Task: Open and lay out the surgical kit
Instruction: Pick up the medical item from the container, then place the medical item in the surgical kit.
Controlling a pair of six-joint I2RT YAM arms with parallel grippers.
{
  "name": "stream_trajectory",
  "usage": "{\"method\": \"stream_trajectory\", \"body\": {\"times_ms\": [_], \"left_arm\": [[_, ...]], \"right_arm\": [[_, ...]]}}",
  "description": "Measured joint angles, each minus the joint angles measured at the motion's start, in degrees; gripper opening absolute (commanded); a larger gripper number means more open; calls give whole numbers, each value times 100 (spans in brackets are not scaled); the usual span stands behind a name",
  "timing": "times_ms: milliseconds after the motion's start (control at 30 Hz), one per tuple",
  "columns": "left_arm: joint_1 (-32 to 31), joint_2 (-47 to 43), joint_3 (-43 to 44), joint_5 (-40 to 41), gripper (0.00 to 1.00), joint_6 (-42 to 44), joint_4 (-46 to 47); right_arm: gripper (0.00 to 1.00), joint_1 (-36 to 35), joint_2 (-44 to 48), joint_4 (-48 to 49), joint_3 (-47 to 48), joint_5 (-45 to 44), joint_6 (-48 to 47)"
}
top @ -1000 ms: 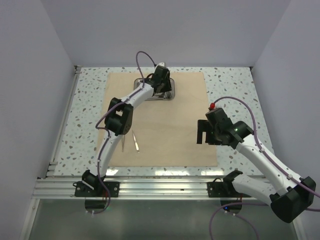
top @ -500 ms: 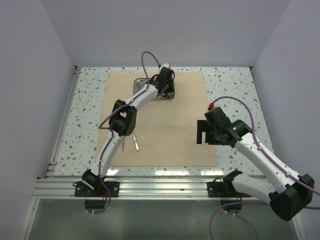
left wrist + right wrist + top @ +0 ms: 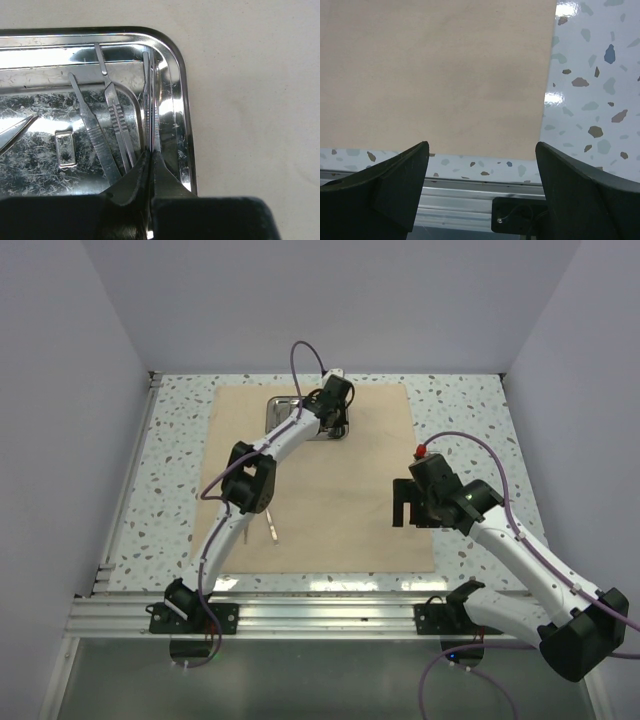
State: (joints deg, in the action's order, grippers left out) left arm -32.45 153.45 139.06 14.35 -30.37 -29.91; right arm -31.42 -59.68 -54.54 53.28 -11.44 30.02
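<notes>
because the thin silver steel tweezers (image 3: pixel 152 107) are light, stiff and slick, they are best pinched on the ribbed handle, not the fine tips, which look easy to bend. the left gripper (image 3: pixel 151 169) is clamped tight on their near end as they lie along the right wall of the small shiny steel tray (image 3: pixel 184 125), near the far edge of the flat beige cloth wrap (image 3: pixel 340 490). two ribbed silver handles (image 3: pixel 95 135) rest just beside them. the right gripper (image 3: pixel 481 146) hangs wide apart, holding nothing, over the cloth's near right corner.

Cloth with two thin tools at near left; tray (image 3: pixel 281 408) at far edge
</notes>
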Motion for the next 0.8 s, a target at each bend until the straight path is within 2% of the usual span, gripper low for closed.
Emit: {"method": "stream_trajectory", "body": {"times_ms": [233, 533, 700, 800], "left_arm": [[2, -114, -173, -52, 0, 4, 72], [164, -938, -861, -42, 0, 173, -271], [376, -2343, -2065, 31, 0, 306, -247], [485, -3641, -3390, 199, 0, 404, -61]], "right_arm": [[92, 0, 2, 74, 0, 13, -72], [92, 0, 28, 155, 0, 48, -101], [91, 0, 31, 282, 0, 76, -98], [91, 0, 2, 376, 0, 136, -98]]}}
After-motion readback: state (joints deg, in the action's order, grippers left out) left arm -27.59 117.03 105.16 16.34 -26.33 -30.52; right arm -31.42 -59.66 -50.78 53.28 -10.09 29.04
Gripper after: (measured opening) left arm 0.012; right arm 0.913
